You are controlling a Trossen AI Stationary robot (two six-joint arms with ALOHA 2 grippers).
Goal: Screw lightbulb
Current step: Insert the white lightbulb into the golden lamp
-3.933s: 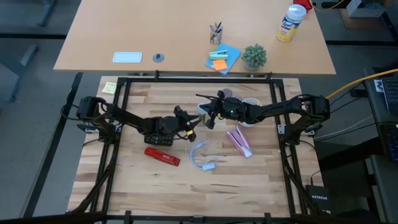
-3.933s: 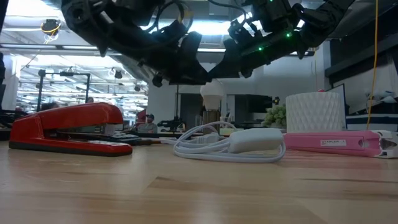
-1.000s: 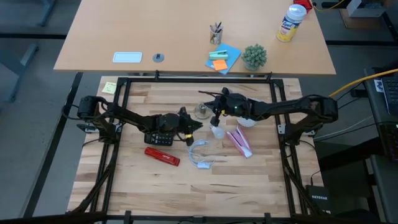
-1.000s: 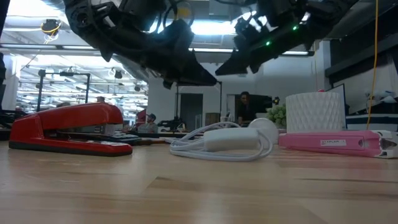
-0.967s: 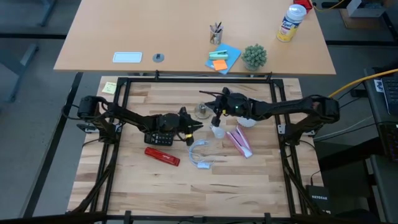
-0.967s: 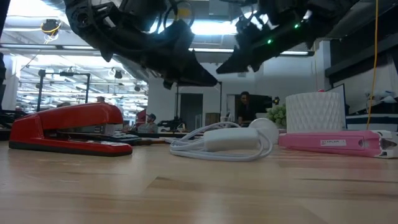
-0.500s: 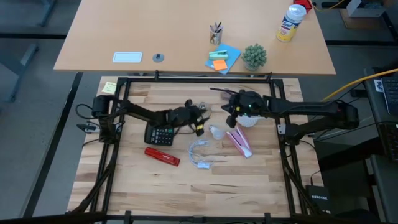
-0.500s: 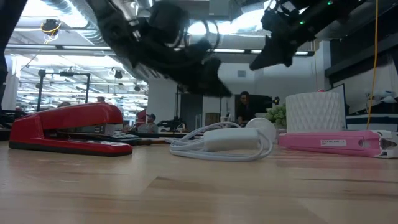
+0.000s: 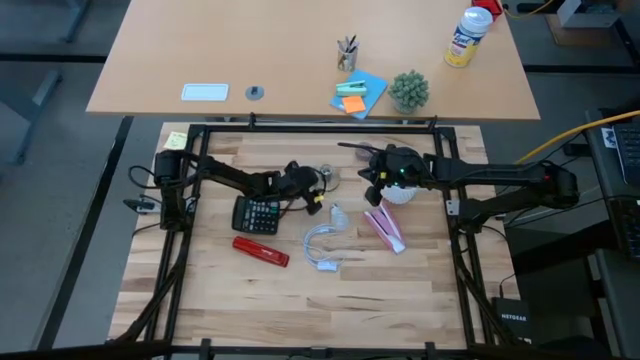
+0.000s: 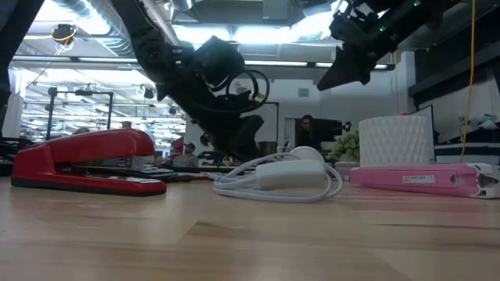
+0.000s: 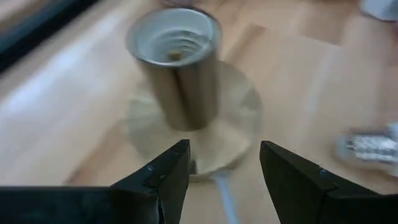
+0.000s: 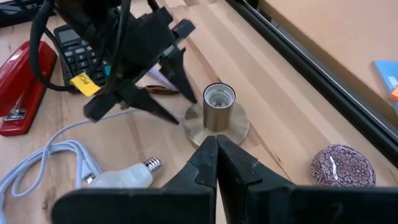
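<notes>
Lightbulb point(image 9: 335, 213) dropped, left gripper point(image 9: 318, 188) opened

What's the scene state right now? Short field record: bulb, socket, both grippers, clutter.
lightbulb: lying on its side on the table, beside the white cable, not held
socket: upright metal cylinder on a round base, empty
left gripper: open, pointed at the socket, holding nothing
right gripper: shut, empty, raised to the right of the socket
task status: bulb not yet in the socket
clutter: red stapler, calculator, pink stapler, white ribbed cup
</notes>
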